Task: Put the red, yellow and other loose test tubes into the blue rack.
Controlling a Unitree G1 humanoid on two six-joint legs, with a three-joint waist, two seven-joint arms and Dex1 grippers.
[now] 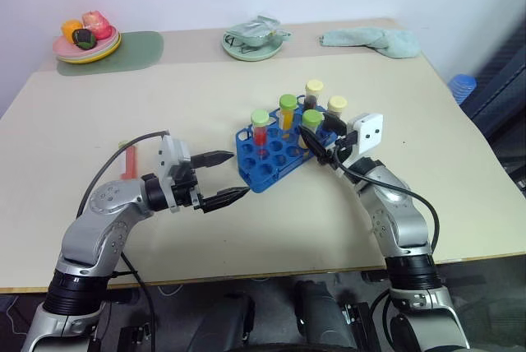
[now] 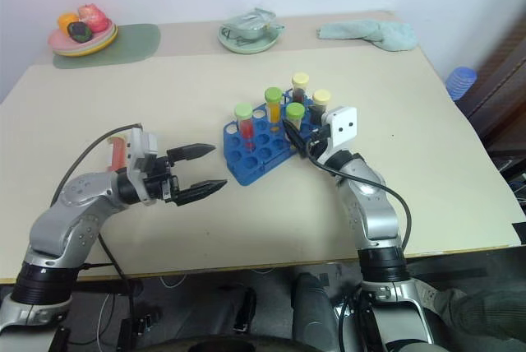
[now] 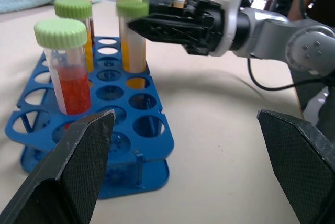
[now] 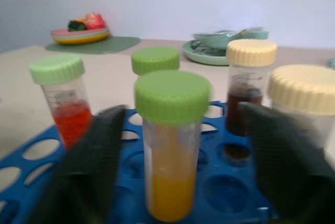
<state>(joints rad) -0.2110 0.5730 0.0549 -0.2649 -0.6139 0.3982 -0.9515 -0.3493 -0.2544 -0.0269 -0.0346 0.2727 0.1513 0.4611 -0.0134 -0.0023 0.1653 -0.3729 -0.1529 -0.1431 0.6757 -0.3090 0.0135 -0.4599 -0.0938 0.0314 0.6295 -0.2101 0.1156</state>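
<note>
The blue rack (image 1: 275, 155) stands mid-table with several capped tubes upright in it: a green-capped red tube (image 1: 260, 126), a green-capped yellow tube (image 1: 287, 109) and two cream-capped ones (image 1: 314, 89) at the back. My right gripper (image 4: 181, 110) is open, its fingers (image 4: 89, 166) standing apart on either side of a green-capped yellow tube (image 4: 170, 145) that sits in the rack. My left gripper (image 1: 239, 173) is open and empty, just left of the rack. A loose red tube (image 1: 129, 161) lies on the table behind my left arm, partly hidden.
At the back left is a plate of toy fruit (image 1: 86, 44) on a green mat (image 1: 141, 49). A green dish (image 1: 253, 41) sits back centre, a teal cloth (image 1: 371, 39) back right. A blue object (image 1: 462, 85) is beyond the table's right edge.
</note>
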